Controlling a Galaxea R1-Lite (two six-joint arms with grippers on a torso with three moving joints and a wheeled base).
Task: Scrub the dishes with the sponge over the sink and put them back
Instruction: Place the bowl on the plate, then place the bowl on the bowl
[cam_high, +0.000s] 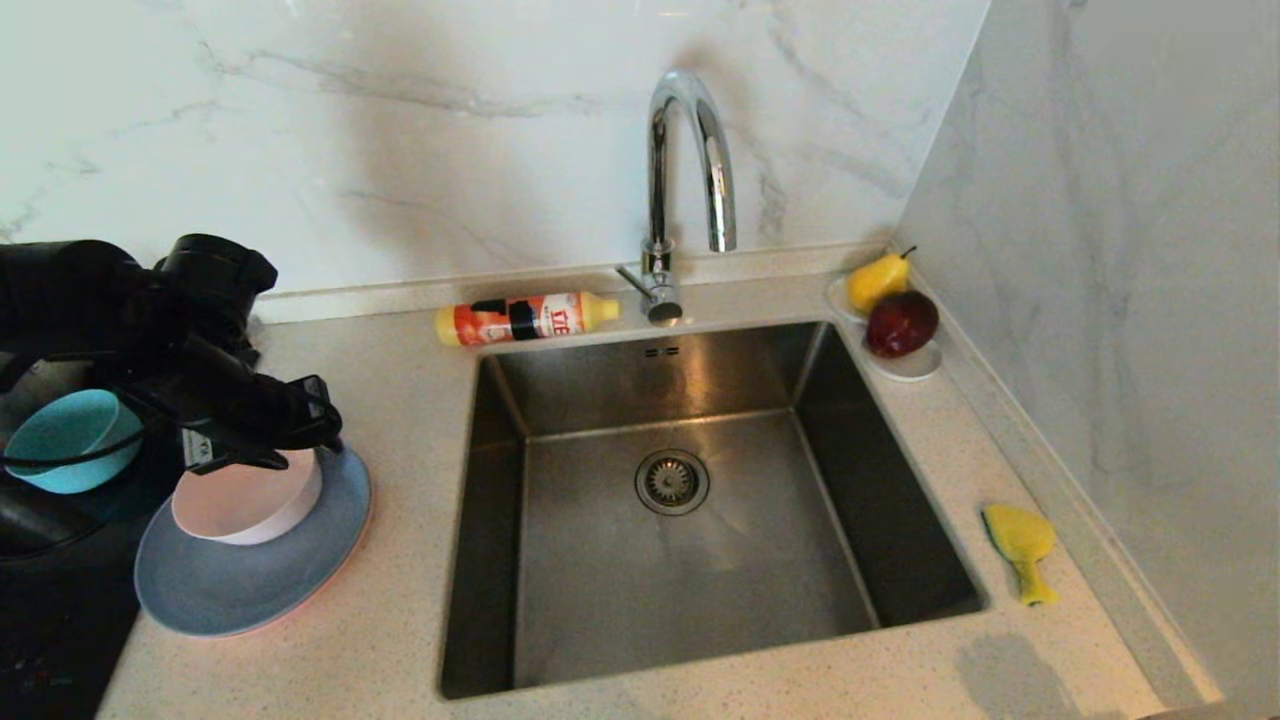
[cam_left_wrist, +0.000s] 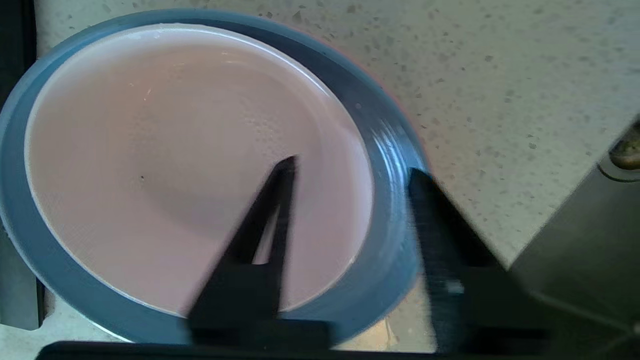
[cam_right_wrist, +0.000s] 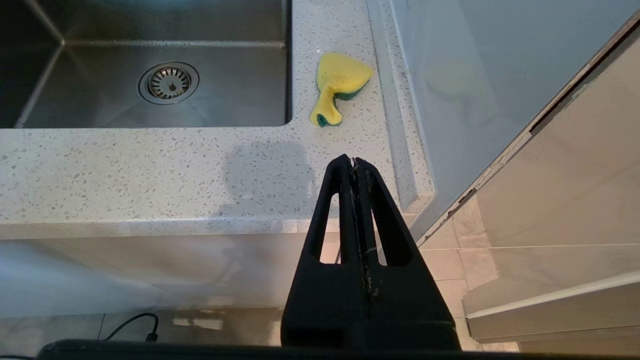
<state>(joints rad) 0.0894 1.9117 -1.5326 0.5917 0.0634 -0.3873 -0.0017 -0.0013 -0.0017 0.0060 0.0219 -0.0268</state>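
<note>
marble-look walls back a speckled bench (cam_high: 400, 620) on my head feed. sink (cam_high: 570, 600) sits in the middle, chrome faucet (cam_high: 690, 160) behind it, a soap bottle (cam_high: 525, 319) lying on its side by the tap. far right corner: small white dish (cam_high: 910, 365) with a yellow pear (cam_high: 878, 281) and a red apple (cam_high: 901, 322). sponge (cam_high: 1021, 545) lies on the bench right of the sink, bent. left of the sink, pale pink bowl (cam_high: 245, 505) stands on the grey-blue plate (cam_high: 240, 590), a pink rim showing under the plate's edge. teal bowl (cam_high: 65, 437) further left. left gripper (cam_high: 290, 425) hangs over the pink bowl's far rim.

left wrist feed: jaws spread, one finger (cam_left_wrist: 272, 210) inside the bowl, the other outside its wall over the plate rim, pinching nothing that i can see.

right wrist feed: right gripper (cam_right_wrist: 354, 165) parked off the bench's front edge, jaws pressed together, sponge ahead of it.
</note>
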